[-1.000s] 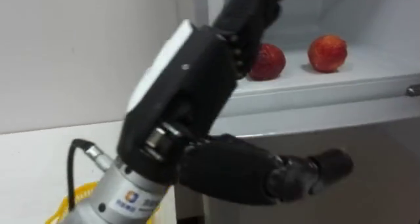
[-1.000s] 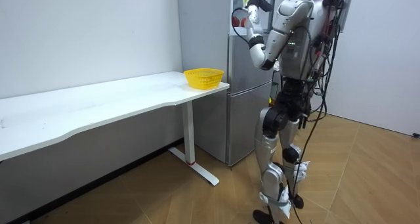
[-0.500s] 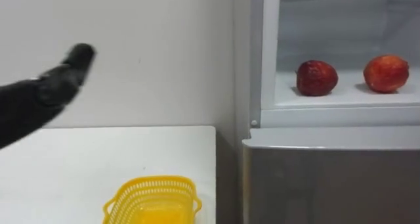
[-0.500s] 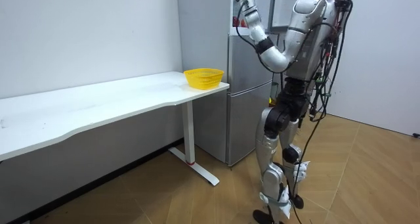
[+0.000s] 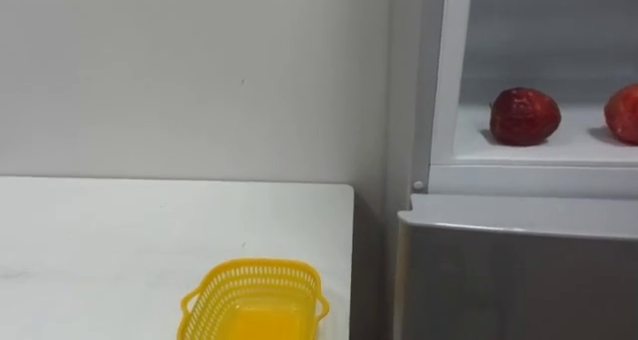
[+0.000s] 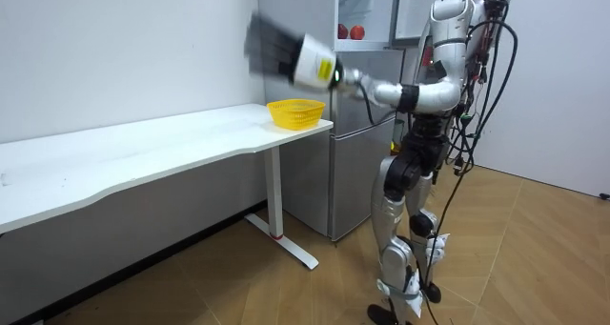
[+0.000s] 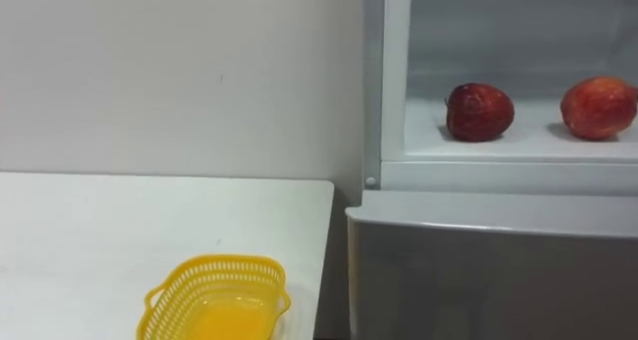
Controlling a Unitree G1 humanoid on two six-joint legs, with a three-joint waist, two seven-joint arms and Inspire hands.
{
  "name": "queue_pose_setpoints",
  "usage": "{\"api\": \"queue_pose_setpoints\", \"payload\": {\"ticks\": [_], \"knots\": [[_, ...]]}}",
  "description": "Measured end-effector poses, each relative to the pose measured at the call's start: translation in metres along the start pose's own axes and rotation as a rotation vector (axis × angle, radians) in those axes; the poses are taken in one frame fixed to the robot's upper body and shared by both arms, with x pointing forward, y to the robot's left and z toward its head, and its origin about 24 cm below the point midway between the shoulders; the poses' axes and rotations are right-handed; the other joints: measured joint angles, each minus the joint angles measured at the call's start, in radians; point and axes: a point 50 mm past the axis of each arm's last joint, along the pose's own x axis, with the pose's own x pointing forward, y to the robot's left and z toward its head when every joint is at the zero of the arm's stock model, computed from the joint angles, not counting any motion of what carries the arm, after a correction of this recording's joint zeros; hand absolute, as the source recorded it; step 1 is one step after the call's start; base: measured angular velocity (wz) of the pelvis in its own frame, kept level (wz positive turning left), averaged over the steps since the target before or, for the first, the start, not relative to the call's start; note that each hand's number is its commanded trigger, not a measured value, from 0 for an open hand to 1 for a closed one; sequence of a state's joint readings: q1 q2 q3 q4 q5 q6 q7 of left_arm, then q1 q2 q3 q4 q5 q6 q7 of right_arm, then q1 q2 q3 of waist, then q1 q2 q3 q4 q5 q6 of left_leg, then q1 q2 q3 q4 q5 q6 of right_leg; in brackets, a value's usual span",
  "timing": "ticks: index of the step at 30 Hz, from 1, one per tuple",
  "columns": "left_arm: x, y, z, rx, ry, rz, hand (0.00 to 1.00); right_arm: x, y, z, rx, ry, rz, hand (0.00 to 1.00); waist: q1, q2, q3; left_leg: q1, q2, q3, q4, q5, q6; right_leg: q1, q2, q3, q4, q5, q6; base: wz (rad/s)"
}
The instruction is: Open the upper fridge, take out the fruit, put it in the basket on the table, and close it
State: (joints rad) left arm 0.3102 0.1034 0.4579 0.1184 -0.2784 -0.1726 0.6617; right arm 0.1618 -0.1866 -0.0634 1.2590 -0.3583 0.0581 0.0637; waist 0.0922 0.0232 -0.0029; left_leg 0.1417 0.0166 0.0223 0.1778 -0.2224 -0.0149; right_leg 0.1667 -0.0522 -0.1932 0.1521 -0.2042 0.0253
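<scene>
Two red fruits lie on the white shelf (image 7: 518,151) of the open upper fridge: a dark red one (image 7: 479,112) on the left and a lighter red one (image 7: 598,108) to its right. In the room view they show as small red dots (image 6: 349,31). I stand facing the fridge. My left hand (image 6: 271,48) is flung out to the room view's left, above the yellow basket (image 6: 295,112) and well away from the fridge. It is blurred by motion; its fingers look straight and hold nothing.
The yellow basket (image 7: 214,272) sits at the near right corner of the white table (image 5: 120,240), right beside the fridge. The grey lower fridge door (image 5: 518,280) is closed under the shelf. A white wall stands behind the table.
My left arm pulled out of the upper fridge and swung far left over the table, leaving the eye views. Both fruits stayed on the shelf. The head camera turned left.
</scene>
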Motion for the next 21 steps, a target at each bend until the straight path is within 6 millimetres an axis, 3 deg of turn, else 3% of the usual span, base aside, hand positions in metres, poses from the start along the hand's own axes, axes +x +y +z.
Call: {"api": "queue_pose_setpoints", "payload": {"ticks": [3,8,16,21], "knots": [[-0.008,0.008,-0.040,0.082,0.165,0.028,0.00,0.000,-0.002,0.006,-0.009,-0.006,0.004,0.00,0.001,-0.014,-0.0043,0.004,0.000,0.001,-0.007,0.000,0.000,-0.001,0.000,0.006,0.000,0.000,0.000,-0.05],[-0.029,0.014,-0.092,0.216,0.389,0.005,0.00,0.001,0.001,0.013,-0.001,-0.018,0.012,0.00,-0.008,-0.029,0.0020,0.011,0.000,-0.002,-0.009,0.000,0.000,0.009,-0.001,0.000,-0.002,0.000,0.000,0.02],[-0.045,0.018,-0.125,0.314,0.541,-0.051,0.00,0.001,0.005,0.014,-0.002,-0.016,0.025,0.00,-0.014,-0.030,0.0049,0.006,0.001,0.003,-0.013,-0.001,0.000,0.006,0.000,0.003,-0.001,0.000,0.000,0.00],[-0.065,0.032,-0.151,0.565,0.636,-0.256,0.00,0.001,0.007,0.013,-0.001,-0.013,0.050,0.00,-0.031,-0.030,0.0039,0.010,0.002,0.006,-0.017,-0.001,0.000,0.008,0.001,0.005,0.000,0.000,0.000,-0.01]]}}
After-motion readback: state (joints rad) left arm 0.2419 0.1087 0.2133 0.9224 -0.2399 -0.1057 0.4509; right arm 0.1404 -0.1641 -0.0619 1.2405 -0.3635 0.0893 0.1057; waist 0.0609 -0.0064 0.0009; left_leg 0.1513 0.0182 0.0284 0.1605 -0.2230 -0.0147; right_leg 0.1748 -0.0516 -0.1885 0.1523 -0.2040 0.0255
